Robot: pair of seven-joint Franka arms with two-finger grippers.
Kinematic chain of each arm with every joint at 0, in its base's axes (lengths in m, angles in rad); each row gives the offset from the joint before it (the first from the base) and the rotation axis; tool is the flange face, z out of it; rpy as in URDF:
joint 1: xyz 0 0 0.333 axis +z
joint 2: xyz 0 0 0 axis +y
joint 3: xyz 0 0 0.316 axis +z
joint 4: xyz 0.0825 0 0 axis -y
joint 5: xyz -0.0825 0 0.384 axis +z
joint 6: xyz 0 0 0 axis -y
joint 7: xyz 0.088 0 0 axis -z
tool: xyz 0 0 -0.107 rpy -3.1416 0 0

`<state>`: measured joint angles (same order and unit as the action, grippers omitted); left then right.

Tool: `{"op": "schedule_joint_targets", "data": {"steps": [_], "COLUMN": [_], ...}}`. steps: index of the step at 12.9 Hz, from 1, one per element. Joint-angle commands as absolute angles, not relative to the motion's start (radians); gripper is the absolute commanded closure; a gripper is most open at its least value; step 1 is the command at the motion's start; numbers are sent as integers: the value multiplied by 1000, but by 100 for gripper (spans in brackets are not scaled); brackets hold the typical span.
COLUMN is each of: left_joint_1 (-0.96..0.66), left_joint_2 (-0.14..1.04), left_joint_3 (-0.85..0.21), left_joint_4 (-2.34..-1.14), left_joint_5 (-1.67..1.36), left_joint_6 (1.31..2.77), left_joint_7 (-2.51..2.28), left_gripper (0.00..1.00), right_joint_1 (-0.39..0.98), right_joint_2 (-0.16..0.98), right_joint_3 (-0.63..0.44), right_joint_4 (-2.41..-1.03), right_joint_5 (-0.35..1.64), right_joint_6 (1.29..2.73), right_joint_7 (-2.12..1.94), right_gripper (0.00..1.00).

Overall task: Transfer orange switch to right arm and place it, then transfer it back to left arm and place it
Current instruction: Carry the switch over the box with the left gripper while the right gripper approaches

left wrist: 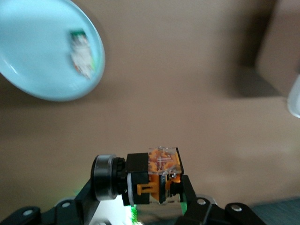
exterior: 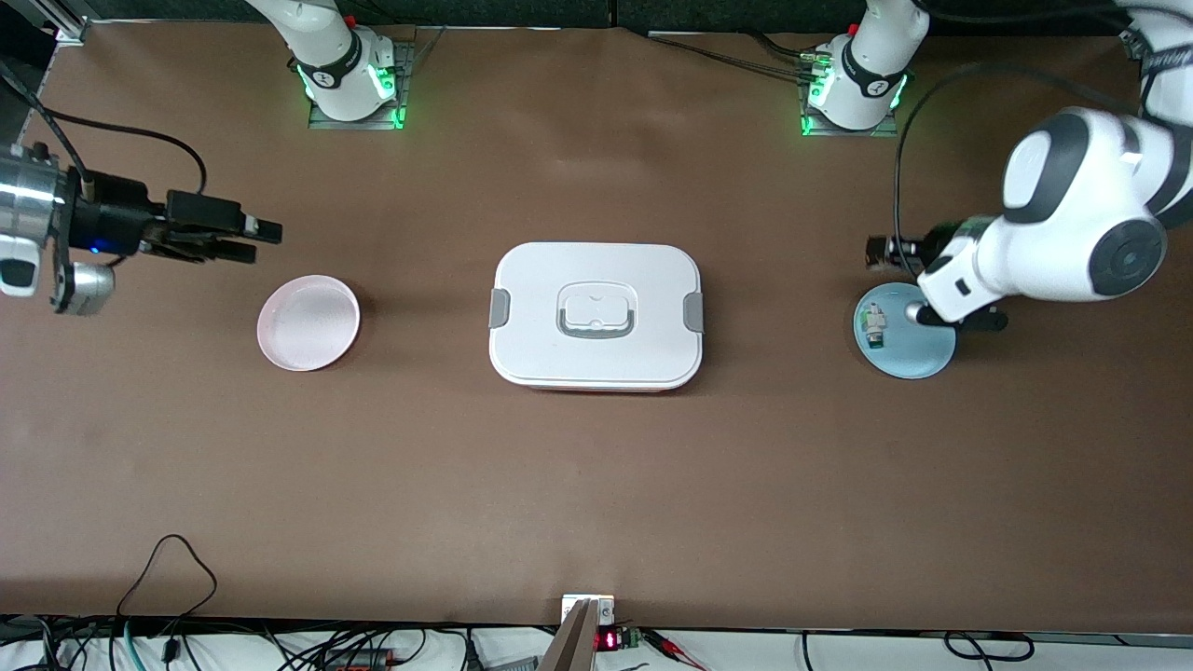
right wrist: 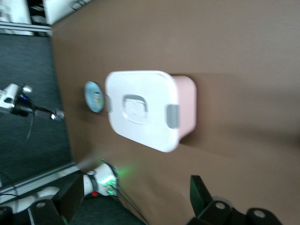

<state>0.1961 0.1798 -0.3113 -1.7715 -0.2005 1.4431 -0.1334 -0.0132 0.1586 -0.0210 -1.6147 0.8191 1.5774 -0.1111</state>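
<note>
**Left arm holds orange switch aloft by blue plate; right arm waits, jaws spread**

Brown table [exterior: 596, 485] spans the whole front view; white box [exterior: 596, 315] sits mid-table, lid on, grey clasps at both short ends, grey-rimmed recessed handle in the lid centre; right wrist view shows the box's lower body is pink under the white lid.

Left arm [exterior: 1072, 224] comes from its base at the top and bends over its end of the table, wrist low over the blue plate [exterior: 918, 359]; left gripper [left wrist: 154, 187] is clenched on the orange switch [left wrist: 157, 176], fingers pressing the black-and-orange body from both sides, round black end sticking out to one side; switch is off the table, in the air, just farther from the front camera than the blue plate's rim as the front view shows it [exterior: 881, 250].

Right arm [exterior: 37, 233] waits above its end of the table; right gripper [exterior: 238, 238] hangs with jaws spread wide and nothing between them, over bare table just farther from the front camera than the pink plate [exterior: 308, 322].

Pink plate sits between the box and the right arm's end of the table, well apart from the box; blue plate sits toward the left arm's end, also well apart from the box; small white-and-green component [exterior: 873, 324] lies on the blue plate near its box-side rim.
</note>
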Motion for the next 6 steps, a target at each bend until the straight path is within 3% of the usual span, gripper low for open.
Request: {"op": "schedule_joint_targets", "data": {"steps": [1,3,6], "left_joint_1": [203,199,195], "left_joint_2": [187,187,190], "left_joint_3": [-316,-316,-340], "left_joint_4": [-1634,-1589,-1568], "left_joint_5": [-331,-501,-830], "left_joint_6": [1245,1165,1167], "left_joint_7": [-334,-575,-956], "left_gripper": [83,83,82], "right_joint_1": [5,14,54], "right_joint_2": [167,176,181], "right_joint_3": [-2,5,5], "right_joint_4": [-1656,-1696,-1729], "right_joint_5": [915,1064,1213], "right_joint_6": [1632,1635,1666], "right_joint_7": [-182,-231,-247], "right_gripper": [0,0,0]}}
